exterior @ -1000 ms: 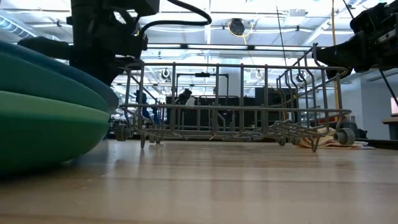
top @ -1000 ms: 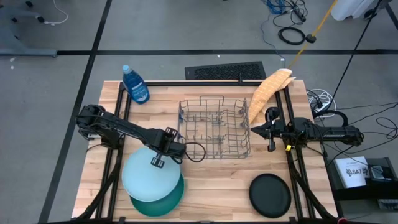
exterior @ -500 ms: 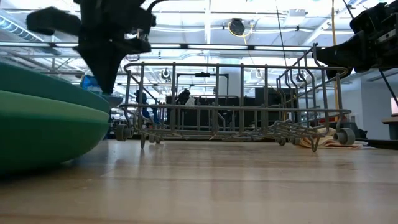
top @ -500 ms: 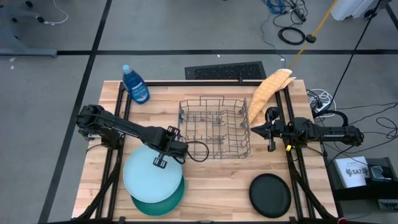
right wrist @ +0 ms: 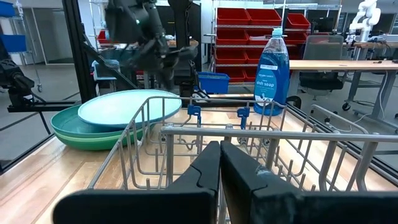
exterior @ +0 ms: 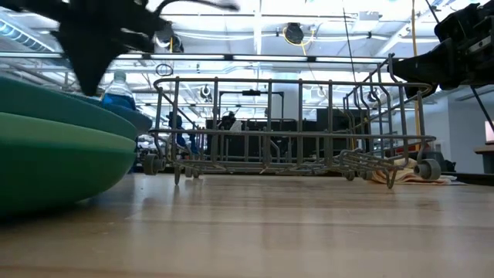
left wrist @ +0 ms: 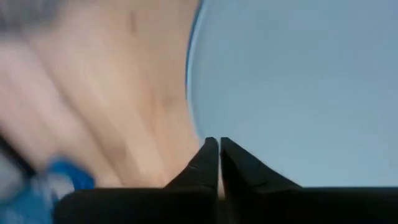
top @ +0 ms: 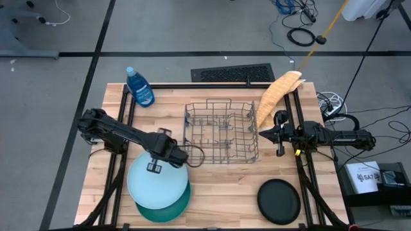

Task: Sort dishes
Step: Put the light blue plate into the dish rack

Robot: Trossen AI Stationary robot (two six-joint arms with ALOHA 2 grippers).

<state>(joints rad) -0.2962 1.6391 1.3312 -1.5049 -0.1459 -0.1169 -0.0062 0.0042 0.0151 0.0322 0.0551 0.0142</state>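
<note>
A stack of dishes stands at the table's near left, a light blue plate (top: 157, 187) on top and teal and green plates (top: 173, 206) (exterior: 54, 162) under it. My left gripper (top: 153, 168) hangs just starting to open above the far part of the light blue plate (left wrist: 298, 81), near its rim, pointing steeply down and touching nothing. A smaller black plate (top: 279, 201) lies flat at the near right. My right gripper (top: 277, 136) waits shut and level just right of the grey wire rack (top: 221, 131), its fingers (right wrist: 219, 149) pointing into the rack.
The wire rack stands in the middle of the table. A blue soap bottle (top: 139, 86) stands at the far left corner, and a tan cloth (top: 277, 93) lies at the far right. Bare wood shows between the stack and the black plate.
My left gripper has risen off the stack's far right rim, moved toward the table's left edge and tipped more steeply downward. The upper plates of the stack, tilted up a second ago, now lie lower and flatter.
</note>
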